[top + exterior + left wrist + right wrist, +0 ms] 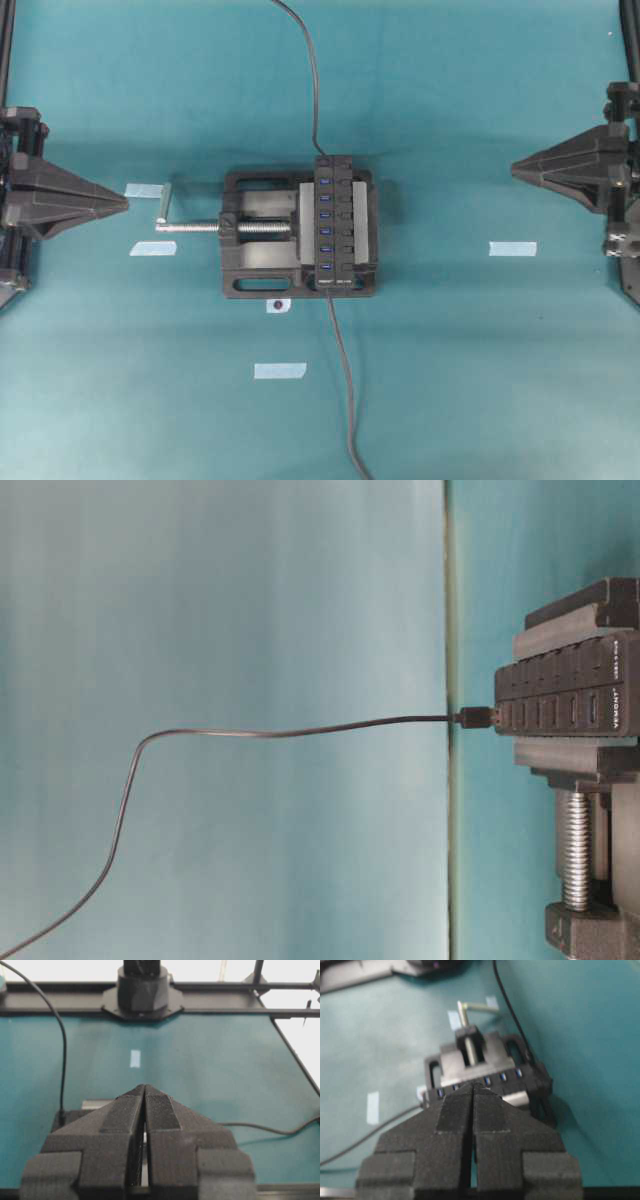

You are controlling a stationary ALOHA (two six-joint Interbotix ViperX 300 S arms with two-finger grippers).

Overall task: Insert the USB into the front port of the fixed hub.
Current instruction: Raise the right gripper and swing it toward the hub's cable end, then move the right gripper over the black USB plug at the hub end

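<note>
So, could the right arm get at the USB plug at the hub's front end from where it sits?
Probably yes. The right gripper sits back with its jaws shut and empty, and bare mat lies between it and the USB at the hub. The vise is mostly on the far side.

USB cable (250,732) cut off, frame bottom-left
</note>
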